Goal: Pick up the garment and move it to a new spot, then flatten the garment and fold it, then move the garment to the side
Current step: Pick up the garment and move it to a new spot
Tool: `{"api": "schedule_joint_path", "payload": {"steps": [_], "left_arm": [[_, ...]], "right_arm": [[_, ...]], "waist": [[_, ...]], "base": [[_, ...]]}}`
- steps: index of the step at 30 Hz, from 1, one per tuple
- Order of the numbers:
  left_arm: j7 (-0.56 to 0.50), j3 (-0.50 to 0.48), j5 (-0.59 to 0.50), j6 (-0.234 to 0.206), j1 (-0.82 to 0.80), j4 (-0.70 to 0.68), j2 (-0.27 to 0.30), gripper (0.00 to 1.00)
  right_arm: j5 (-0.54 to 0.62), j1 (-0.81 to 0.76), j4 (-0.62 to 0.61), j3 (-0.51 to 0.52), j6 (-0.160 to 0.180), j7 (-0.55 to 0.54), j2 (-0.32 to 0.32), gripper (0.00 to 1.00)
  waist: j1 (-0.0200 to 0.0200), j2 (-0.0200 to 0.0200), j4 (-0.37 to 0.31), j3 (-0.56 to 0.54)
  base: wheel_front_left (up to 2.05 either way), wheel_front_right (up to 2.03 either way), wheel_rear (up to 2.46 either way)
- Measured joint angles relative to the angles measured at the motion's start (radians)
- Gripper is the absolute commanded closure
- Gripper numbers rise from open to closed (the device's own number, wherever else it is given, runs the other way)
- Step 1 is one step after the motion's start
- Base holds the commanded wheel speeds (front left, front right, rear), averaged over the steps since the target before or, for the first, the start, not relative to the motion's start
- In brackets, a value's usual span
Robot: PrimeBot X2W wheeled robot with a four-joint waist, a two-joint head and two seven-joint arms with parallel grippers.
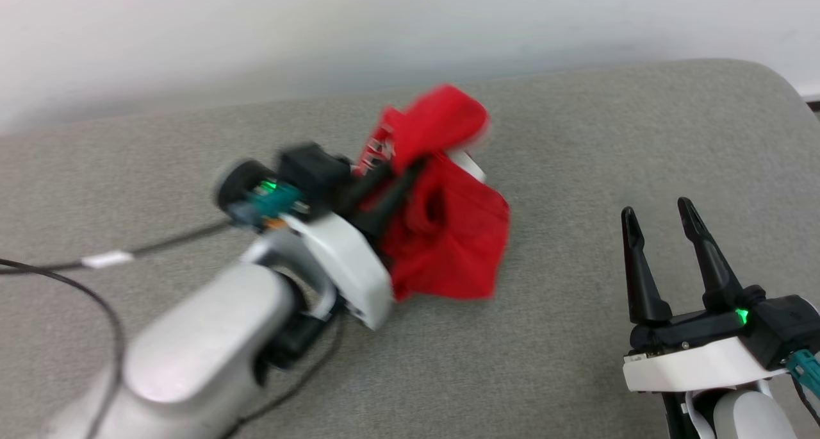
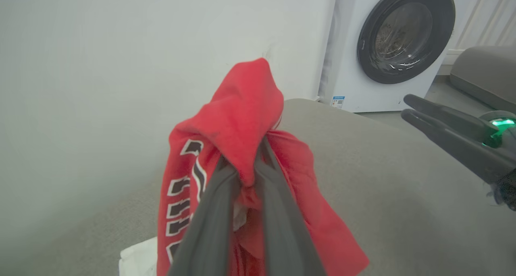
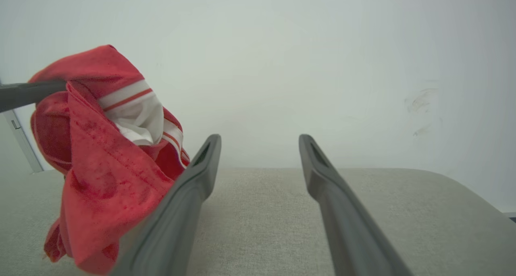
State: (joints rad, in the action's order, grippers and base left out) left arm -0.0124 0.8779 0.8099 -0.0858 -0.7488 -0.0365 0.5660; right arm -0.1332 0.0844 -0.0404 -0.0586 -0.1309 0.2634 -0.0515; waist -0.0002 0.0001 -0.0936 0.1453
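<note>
The garment (image 1: 448, 227) is a red jersey, bunched up and hanging above the grey cushioned surface (image 1: 576, 138). My left gripper (image 1: 400, 170) is shut on a fold of it near the top. Close up, the garment (image 2: 242, 119) drapes over the two dark fingers (image 2: 213, 223), and black white-outlined letters run down its left side. The right wrist camera catches the garment (image 3: 100, 167) with white-and-red striped trim, hanging to the left. My right gripper (image 1: 660, 211) stands open at the lower right, apart from the cloth, with nothing between its fingers (image 3: 193, 179).
A black cable (image 1: 96, 298) crosses the grey surface at the left. A pale wall (image 1: 320, 29) runs behind the surface. A white front-loading washing machine (image 2: 399, 42) stands past the surface's far end, with another grey cushion (image 2: 483, 70) beside it.
</note>
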Motion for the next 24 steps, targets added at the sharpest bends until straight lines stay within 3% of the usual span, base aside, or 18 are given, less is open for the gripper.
{"api": "schedule_joint_path", "payload": {"steps": [6, 7, 8, 9, 16, 20, 24], "left_arm": [[0.033, 0.144, -0.061, 0.034, 0.021, 0.134, -0.191, 1.00], [0.046, 0.158, -0.062, 0.039, 0.031, 0.166, -0.225, 0.76], [0.056, 0.178, -0.072, 0.046, 0.033, 0.196, -0.251, 0.04], [0.070, 0.192, -0.083, 0.053, 0.033, 0.230, -0.274, 0.00], [0.198, 0.240, -0.128, 0.094, 0.041, 0.384, -0.380, 0.00], [0.252, 0.187, -0.139, 0.084, 0.038, 0.403, -0.367, 0.00], [0.271, 0.094, -0.151, 0.037, 0.036, 0.386, -0.321, 0.00]], "right_arm": [[-0.001, 0.014, -0.007, 0.011, 0.000, 0.000, 0.000, 0.00], [-0.002, 0.015, -0.008, 0.013, 0.000, 0.000, 0.000, 0.00], [-0.005, 0.016, -0.009, 0.017, 0.000, 0.000, 0.000, 0.00], [-0.007, 0.019, -0.009, 0.018, 0.000, 0.000, 0.000, 0.00], [-0.008, 0.021, -0.011, 0.033, 0.000, 0.000, 0.000, 0.00], [-0.004, 0.018, -0.003, 0.042, 0.000, 0.000, 0.000, 0.00], [0.003, 0.007, 0.004, 0.044, 0.000, 0.000, 0.000, 0.00]], "waist": [[0.0000, 0.0000, -0.050, 0.033], [0.0001, 0.0000, -0.056, 0.040], [0.0001, 0.0000, -0.061, 0.047], [0.0001, 0.0000, -0.065, 0.055], [0.0002, 0.0000, -0.056, 0.071], [0.0002, 0.0000, -0.029, 0.057], [0.0002, 0.0000, 0.003, 0.026]], "base": [[0.00, 0.00, 0.00], [0.00, 0.00, 0.00], [0.00, 0.00, 0.00], [0.00, 0.00, 0.00], [0.00, 0.00, 0.00], [0.00, 0.00, 0.00], [0.00, 0.00, 0.00]]}}
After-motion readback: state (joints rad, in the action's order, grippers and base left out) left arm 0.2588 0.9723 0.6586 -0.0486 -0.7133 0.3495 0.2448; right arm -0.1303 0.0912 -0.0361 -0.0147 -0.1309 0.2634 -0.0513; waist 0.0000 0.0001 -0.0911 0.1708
